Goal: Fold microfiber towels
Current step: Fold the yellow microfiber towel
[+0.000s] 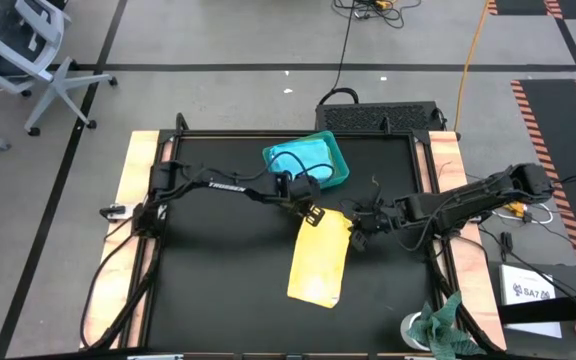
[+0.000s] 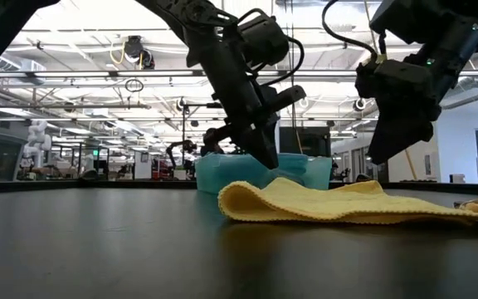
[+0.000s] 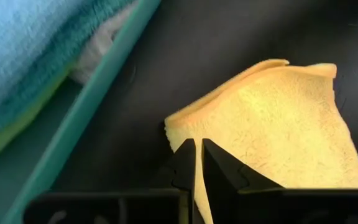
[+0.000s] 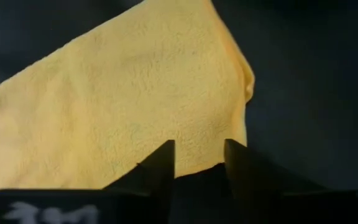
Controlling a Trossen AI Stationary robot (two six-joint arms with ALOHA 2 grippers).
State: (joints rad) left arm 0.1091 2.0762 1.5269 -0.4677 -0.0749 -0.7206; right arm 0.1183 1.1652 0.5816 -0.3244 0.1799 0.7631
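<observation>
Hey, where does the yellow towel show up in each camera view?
High view: yellow towel lies centre, below the teal tray.
Low view: towel flat, right of centre, before the tray.
Left wrist view: towel right; tray left.
Right wrist view: towel fills the middle; no tray.

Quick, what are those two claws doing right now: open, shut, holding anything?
Left gripper: nearly shut, nothing between its fingers, above the yellow towel.
Right gripper: open, holding nothing, just above that towel.
</observation>
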